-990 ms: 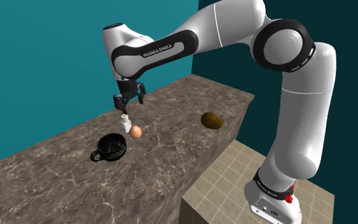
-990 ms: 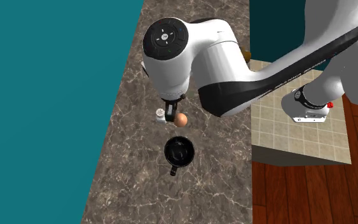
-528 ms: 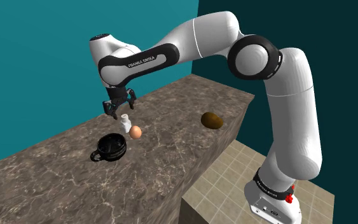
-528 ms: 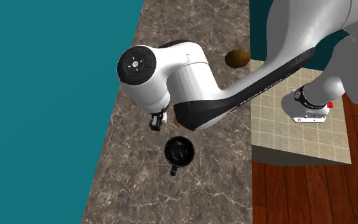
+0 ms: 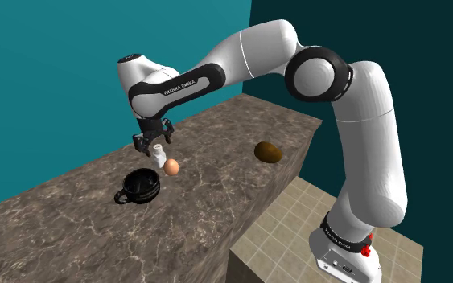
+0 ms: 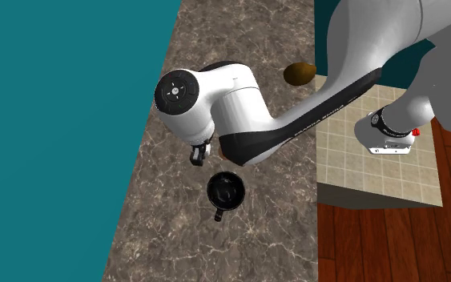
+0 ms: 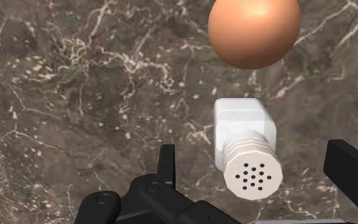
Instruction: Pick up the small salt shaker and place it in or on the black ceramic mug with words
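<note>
A small white salt shaker (image 5: 160, 157) stands upright on the brown marble counter (image 5: 216, 193), touching or nearly touching a tan egg (image 5: 171, 166). My gripper (image 5: 153, 145) hangs open just above the shaker. In the wrist view the shaker (image 7: 244, 127) with its dotted cap sits between the two black fingers (image 7: 166, 167), which do not touch it, and the egg (image 7: 254, 28) lies just beyond it. The black mug (image 5: 142, 186) stands upright, mouth up, a short way from the shaker toward the shoulder view's lower left. In the second exterior view the arm covers the shaker, and the mug (image 6: 225, 192) lies below the gripper (image 6: 197, 154).
A brown oval thing (image 5: 268, 151) lies near the counter's right end in the shoulder view. A teal wall (image 5: 47, 72) runs behind the counter. Beyond the counter's front edge there is a tiled surface (image 5: 297, 225) and the stand's base (image 5: 341, 257).
The gripper swung toward the shoulder view's left and came down over the salt shaker. It stayed open. Shaker, egg and mug have not moved.
</note>
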